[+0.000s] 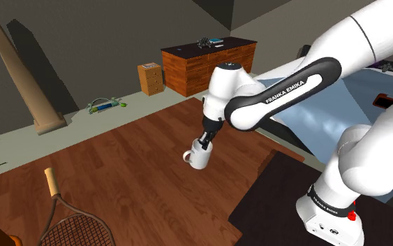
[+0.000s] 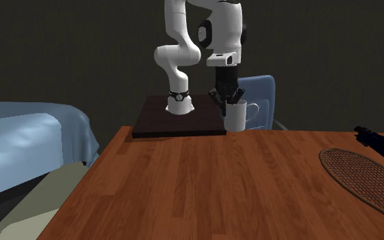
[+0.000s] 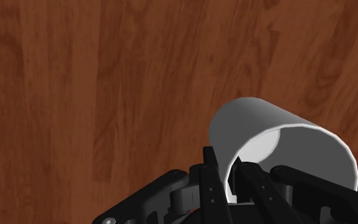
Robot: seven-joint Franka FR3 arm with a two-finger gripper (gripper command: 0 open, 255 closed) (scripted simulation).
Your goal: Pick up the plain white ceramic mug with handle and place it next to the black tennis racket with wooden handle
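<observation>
My hand (image 1: 204,142) is gripping the mug (image 1: 199,159) by its wall, one finger inside the rim and one outside, as I'm seeing in the wrist view. Across the wooden worktop (image 1: 132,171), the racket (image 1: 68,225) is lying in the shoulder view's lower left. The mug is near frame centre, well apart from it. I'm judging the mug stiff, fairly light, probably slick and breakable. A one-wall pinch is inviting a swing, so I'm favouring slow travel and a gentle set-down.
</observation>
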